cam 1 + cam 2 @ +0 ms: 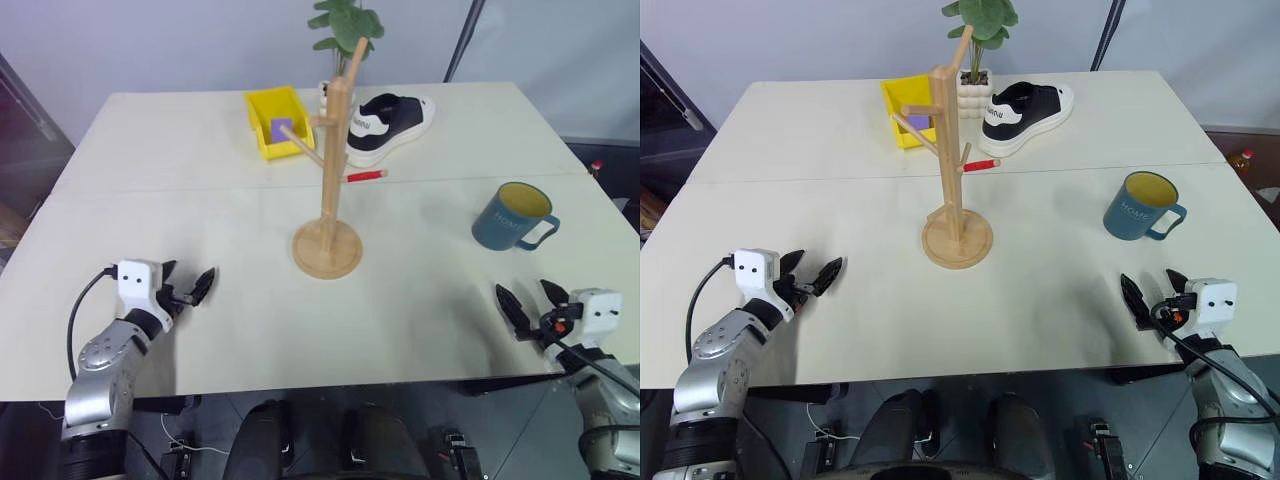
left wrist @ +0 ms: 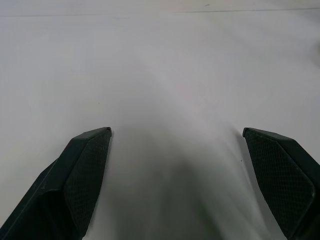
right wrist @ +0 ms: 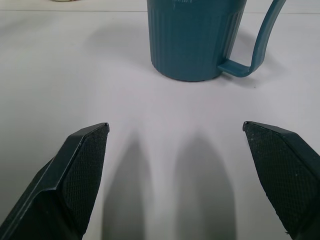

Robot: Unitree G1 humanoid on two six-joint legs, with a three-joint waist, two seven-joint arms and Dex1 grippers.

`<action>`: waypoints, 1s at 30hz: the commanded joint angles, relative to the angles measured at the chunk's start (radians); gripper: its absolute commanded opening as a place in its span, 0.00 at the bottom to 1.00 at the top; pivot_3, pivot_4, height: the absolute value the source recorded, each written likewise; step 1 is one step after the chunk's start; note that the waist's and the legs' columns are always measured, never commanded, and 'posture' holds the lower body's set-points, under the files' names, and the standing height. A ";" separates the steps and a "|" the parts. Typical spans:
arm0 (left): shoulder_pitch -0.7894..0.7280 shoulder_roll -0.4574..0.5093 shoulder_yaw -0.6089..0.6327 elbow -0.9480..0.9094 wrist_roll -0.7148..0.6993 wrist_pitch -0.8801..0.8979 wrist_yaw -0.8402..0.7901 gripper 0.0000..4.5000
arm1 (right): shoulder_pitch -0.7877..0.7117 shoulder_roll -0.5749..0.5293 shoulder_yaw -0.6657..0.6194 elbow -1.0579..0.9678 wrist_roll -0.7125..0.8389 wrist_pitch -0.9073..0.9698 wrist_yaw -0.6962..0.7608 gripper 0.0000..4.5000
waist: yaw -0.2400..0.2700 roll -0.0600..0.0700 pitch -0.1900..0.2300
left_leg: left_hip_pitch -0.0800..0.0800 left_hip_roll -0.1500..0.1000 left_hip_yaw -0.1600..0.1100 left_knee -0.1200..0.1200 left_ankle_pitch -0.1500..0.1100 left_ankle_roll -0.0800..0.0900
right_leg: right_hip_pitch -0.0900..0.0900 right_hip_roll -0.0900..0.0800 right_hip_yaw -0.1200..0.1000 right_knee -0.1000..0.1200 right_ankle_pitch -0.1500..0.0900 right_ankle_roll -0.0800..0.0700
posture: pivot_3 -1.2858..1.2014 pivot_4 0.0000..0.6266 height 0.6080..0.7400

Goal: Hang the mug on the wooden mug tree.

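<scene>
The teal-blue mug [image 1: 512, 217] with a yellow inside stands upright on the right side of the table, its handle turned toward the near right. The wooden mug tree [image 1: 328, 180] rises from its round base at the table's middle, its pegs bare. My right gripper [image 1: 527, 299] rests open near the front right edge, a short way in front of the mug [image 3: 195, 37], with nothing between its fingers. At the front left, my left gripper [image 1: 186, 281] is open over bare tabletop [image 2: 165, 80].
At the back of the table are a yellow bin [image 1: 277, 120], a black-and-white shoe [image 1: 388, 124], a potted plant [image 1: 345, 25] and a red pen [image 1: 365, 176] behind the tree. A seam crosses the white table [image 1: 200, 185] from side to side.
</scene>
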 commanded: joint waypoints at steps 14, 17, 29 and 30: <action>-0.012 0.015 -0.027 -0.153 -0.090 0.035 -0.085 1.00 | 0.003 -0.012 -0.011 -0.043 -0.026 0.007 -0.052 0.99 | 0.000 0.000 0.000 | 0.000 0.000 0.000 0.000 0.000 0.000 | 0.000 0.000 0.000 0.000 0.000 0.000 | 0.52 0.24 1.00; 0.013 0.043 -0.078 -0.249 -0.129 0.047 -0.180 1.00 | -0.022 -0.009 -0.014 -0.037 -0.039 0.016 -0.090 0.99 | -0.001 0.000 0.000 | 0.000 0.000 0.000 0.000 0.000 0.000 | 0.000 0.000 0.000 0.000 0.000 0.000 | 0.52 0.24 1.00; -0.064 0.176 -0.321 -0.565 -0.285 0.227 -0.383 1.00 | -0.194 0.031 -0.008 0.053 -0.153 -0.025 -0.319 0.99 | 0.001 0.004 -0.002 | 0.000 -0.001 0.000 0.001 0.000 0.000 | 0.001 0.001 0.000 0.000 0.000 0.000 | 0.52 0.24 1.00; -0.084 0.172 -0.331 -0.571 -0.288 0.233 -0.379 1.00 | -0.212 0.029 -0.008 0.073 -0.166 -0.030 -0.336 0.99 | 0.000 0.004 -0.002 | 0.000 -0.001 0.000 0.001 0.000 0.000 | 0.001 0.001 0.000 0.000 0.000 0.000 | 0.52 0.24 1.00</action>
